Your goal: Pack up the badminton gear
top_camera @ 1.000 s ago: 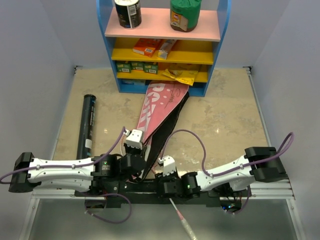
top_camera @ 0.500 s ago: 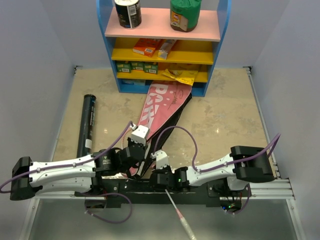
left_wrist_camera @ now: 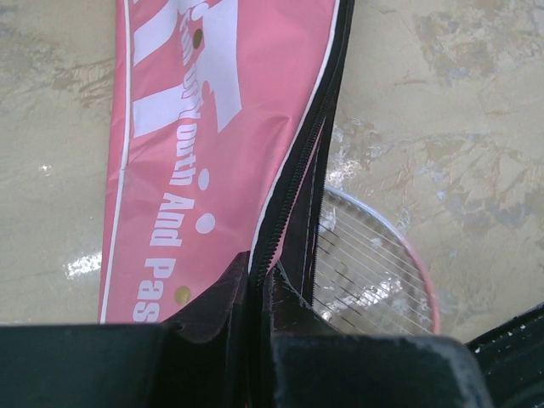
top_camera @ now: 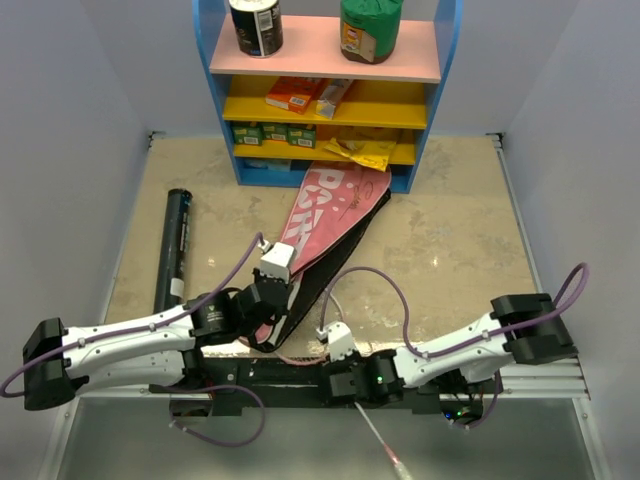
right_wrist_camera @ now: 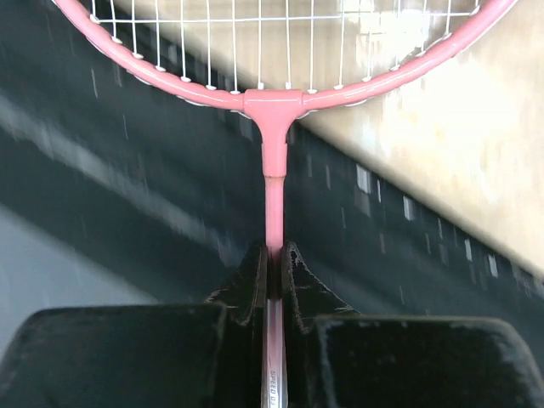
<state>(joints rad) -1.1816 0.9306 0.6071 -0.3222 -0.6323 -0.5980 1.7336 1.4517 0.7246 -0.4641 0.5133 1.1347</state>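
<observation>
The pink racket-shaped bag (top_camera: 330, 210) with white lettering lies mid-table, its top against the shelf. My left gripper (top_camera: 265, 318) is shut on the bag's black zipper edge (left_wrist_camera: 285, 204) near its lower end. In the left wrist view, my left gripper (left_wrist_camera: 259, 285) pinches that edge, and a pink-framed racket head (left_wrist_camera: 378, 263) shows beside the open seam. My right gripper (top_camera: 342, 385) is shut on the racket's thin pink shaft (right_wrist_camera: 274, 200), just below the strung head (right_wrist_camera: 280, 51). The handle end (top_camera: 385, 450) sticks out past the near edge. The long black tube (top_camera: 172, 250) lies at the left.
The blue-yellow shelf unit (top_camera: 320, 100) with boxes, packets and jars stands at the back. White walls close in the table on both sides. The black base rail (top_camera: 290, 378) runs along the near edge under both grippers.
My right gripper has shut on the racket shaft and drawn back toward the near edge, so the handle sticks out farther. My left arm has pushed the bag edge slightly forward.
</observation>
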